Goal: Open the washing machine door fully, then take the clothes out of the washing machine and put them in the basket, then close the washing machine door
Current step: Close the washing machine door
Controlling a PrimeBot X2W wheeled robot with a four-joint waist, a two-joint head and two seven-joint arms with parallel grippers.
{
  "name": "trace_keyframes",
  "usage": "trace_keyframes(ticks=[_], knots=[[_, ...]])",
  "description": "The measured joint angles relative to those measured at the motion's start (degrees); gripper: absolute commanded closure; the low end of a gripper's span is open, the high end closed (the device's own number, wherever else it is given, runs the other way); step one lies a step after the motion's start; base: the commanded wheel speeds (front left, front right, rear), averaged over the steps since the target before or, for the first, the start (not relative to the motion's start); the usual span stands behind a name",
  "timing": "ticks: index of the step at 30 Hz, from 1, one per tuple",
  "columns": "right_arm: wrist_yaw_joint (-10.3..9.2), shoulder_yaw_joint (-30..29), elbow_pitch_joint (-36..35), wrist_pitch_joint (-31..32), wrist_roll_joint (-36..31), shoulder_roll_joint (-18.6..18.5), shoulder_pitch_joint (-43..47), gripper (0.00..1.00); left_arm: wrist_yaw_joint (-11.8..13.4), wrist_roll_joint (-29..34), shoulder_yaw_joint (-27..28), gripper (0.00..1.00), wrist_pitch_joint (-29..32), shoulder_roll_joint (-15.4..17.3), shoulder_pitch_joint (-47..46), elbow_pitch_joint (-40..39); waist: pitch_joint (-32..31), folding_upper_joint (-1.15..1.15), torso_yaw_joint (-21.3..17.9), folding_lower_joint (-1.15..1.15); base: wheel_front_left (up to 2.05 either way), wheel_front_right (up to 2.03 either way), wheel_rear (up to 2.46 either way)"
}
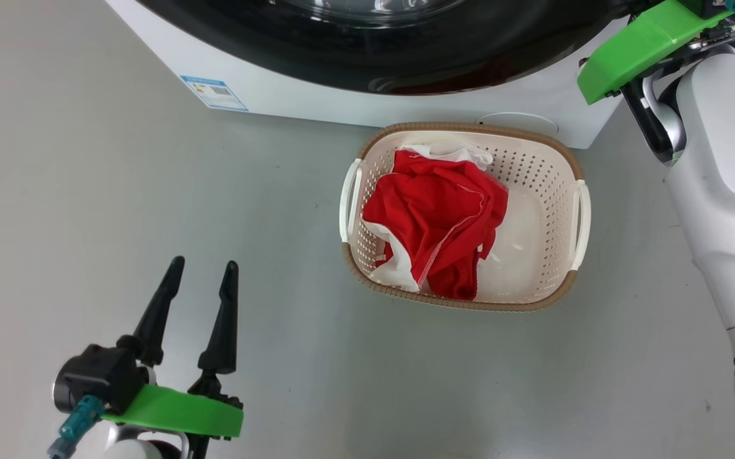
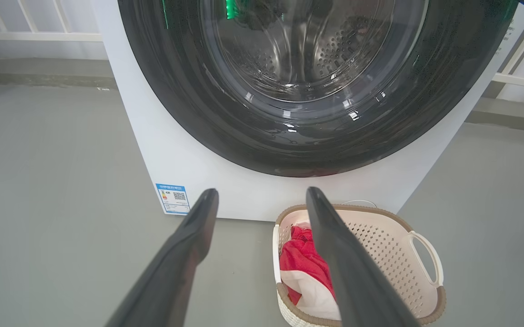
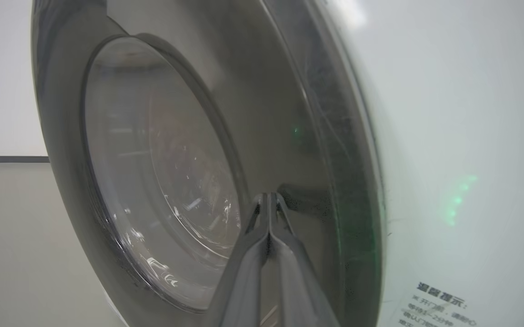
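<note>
The washing machine (image 1: 316, 102) (image 2: 189, 168) stands ahead with its door (image 1: 456, 57) (image 2: 225, 104) lying flat against the white front. Steel drum shows through the glass. In the right wrist view my right gripper (image 3: 268, 196) is shut, its tips meeting their own reflection on the door's (image 3: 289, 113) glossy black rim, beside the white front (image 3: 448, 113). The red clothes (image 1: 437, 217) (image 2: 300, 261) lie heaped in the basket (image 1: 469, 305) (image 2: 348, 207) on the floor before the machine. My left gripper (image 1: 204, 262) (image 2: 262, 191) hangs open over the floor, left of the basket, holding nothing.
My right forearm (image 1: 724, 191) reaches up past the basket's right side. A blue label (image 1: 214, 94) (image 2: 173, 198) marks the machine's lower left corner. White railings (image 2: 39, 36) run behind the machine. Grey floor spreads left of the basket.
</note>
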Motion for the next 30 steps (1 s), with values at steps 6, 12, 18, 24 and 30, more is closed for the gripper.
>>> trace_keyframes(ticks=[6,12,18,24,30], knots=[[0.0,-0.5,0.5,0.0,-0.8,0.7,-0.2,1.0,0.0,0.0,-0.1,0.0,0.0,0.1,-0.1,0.8,0.4,0.0,-0.1,0.0,0.0,0.0,0.0],[-0.01,-0.3,-0.1,0.0,-0.8,1.2,-0.1,1.0,0.0,0.0,0.0,0.0,0.0,0.2,-0.9,1.3,0.2,0.0,-1.3,0.0,0.0,0.0,0.0],[-0.31,0.0,-4.1,0.0,-0.1,1.1,1.7,0.11,0.0,-1.2,1.1,0.0,0.0,0.2,-1.4,1.3,-0.5,0.0,-3.1,0.0,0.0,0.0,0.0],[-0.44,0.6,-8.5,0.1,2.8,2.3,7.9,0.0,0.0,-6.2,3.3,0.0,0.0,0.2,-1.3,0.8,-1.9,0.0,-5.9,0.0,0.0,0.0,0.0],[-0.44,2.1,-12.4,0.1,3.7,3.3,14.0,0.0,0.0,-6.6,3.8,0.0,-0.1,1.5,-1.0,-0.3,-4.2,0.0,-8.8,0.0,0.0,0.0,0.0]])
